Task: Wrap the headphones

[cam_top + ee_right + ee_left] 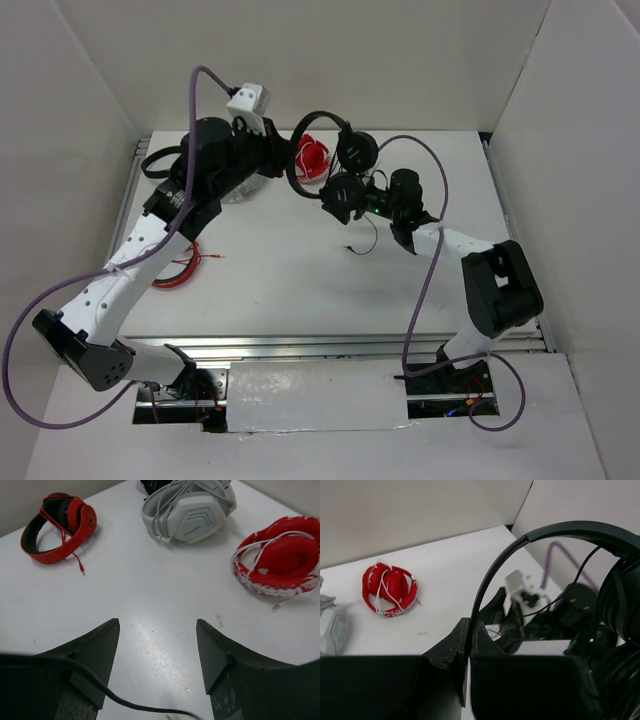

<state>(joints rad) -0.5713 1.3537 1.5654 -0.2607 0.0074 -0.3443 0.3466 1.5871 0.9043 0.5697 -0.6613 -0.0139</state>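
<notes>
The black headphones (pixel 345 170) hang above the back middle of the table. Their thin headband (pixel 555 530) arches up and right in the left wrist view, with an earcup (pixel 622 605) at the right edge. My left gripper (pixel 470 626) is shut on the headband and shows in the top view (pixel 283 152). The thin black cable (pixel 362 238) dangles below the earcups. My right gripper (pixel 355 205) is beside the lower earcup. In the right wrist view this gripper (pixel 157 625) is open, and the cable (pixel 125 706) crosses the bottom of the frame by the left finger.
Red headphones wrapped in white cable (pixel 314 158) lie just behind the black pair. Grey-white headphones (pixel 187 510) and red-and-black headphones (pixel 55 527) lie to the left. A red cable (pixel 182 268) lies under the left arm. White walls enclose the table.
</notes>
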